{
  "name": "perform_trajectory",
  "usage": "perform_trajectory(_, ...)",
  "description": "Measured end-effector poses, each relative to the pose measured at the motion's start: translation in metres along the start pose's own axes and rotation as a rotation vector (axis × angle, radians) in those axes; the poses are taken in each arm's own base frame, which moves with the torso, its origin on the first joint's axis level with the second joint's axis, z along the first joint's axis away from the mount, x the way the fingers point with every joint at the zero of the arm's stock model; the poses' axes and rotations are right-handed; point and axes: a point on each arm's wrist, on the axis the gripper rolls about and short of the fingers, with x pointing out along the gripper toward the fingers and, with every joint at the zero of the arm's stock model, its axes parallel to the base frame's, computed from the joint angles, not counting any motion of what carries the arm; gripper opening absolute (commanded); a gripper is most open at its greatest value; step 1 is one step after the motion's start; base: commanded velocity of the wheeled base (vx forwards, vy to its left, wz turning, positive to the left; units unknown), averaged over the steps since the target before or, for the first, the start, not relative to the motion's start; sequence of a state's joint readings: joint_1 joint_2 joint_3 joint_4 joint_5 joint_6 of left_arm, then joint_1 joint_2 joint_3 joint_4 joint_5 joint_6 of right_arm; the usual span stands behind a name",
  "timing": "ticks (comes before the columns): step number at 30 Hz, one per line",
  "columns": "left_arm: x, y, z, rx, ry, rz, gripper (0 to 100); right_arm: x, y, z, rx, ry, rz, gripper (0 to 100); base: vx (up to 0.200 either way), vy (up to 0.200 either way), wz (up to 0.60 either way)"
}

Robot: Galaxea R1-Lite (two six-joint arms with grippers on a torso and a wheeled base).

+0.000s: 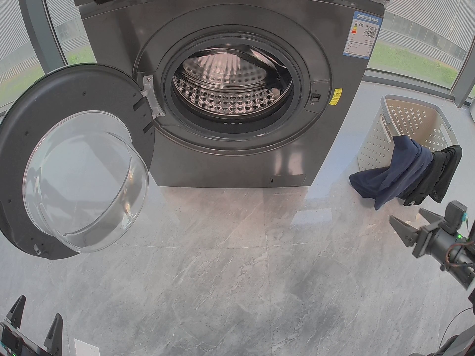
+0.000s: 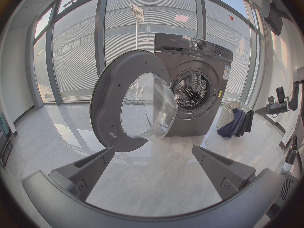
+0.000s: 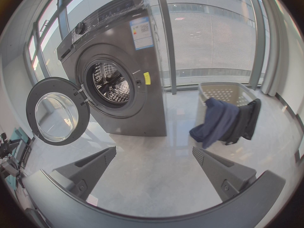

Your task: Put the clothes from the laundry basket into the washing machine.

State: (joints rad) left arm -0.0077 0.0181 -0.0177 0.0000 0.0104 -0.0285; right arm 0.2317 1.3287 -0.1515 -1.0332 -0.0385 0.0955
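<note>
While the grey front-loading washing machine (image 1: 237,139) is standing at the far edge of the pale stone floor (image 1: 257,273), backing onto the windows (image 1: 430,21), its round glass-bowled door (image 1: 74,159) is hanging wide open toward the robot's left, baring the shiny steel drum (image 1: 230,85).

A white perforated laundry basket (image 1: 420,117) is sitting on the floor near the machine's right side, toward the far right corner. Two pieces of clothing are draping over its near rim. A navy blue garment (image 1: 396,171) is spilling down the outside of the basket, with its lower end reaching the floor. A black garment (image 1: 440,171) is hanging right against it, on the side away from the machine.

The right gripper (image 1: 408,215) is hovering above the floor on the near side of the basket, close to the clothes but apart from them, its jaws spreading wide and gripping nothing. The left gripper (image 1: 38,308) is hanging low at the near left corner of the floor, nearer than the open door and well apart from the basket, its jaws likewise parted and carrying nothing.
</note>
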Motion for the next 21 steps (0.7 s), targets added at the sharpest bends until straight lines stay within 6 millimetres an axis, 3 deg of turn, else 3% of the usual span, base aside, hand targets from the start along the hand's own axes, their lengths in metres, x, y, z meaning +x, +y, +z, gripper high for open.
perform_trajectory(7,0.000,0.000,0.000,0.000,0.000,0.000,100,-0.066,-0.014,-0.019,0.009,0.022,-0.092,100,0.000,0.000,0.00)
perform_trajectory(21,0.000,0.000,0.000,-0.002,0.000,0.001,100,-0.149,-0.012,-0.061,-0.009,-0.026,-0.126,100,0.000,0.000,0.00)
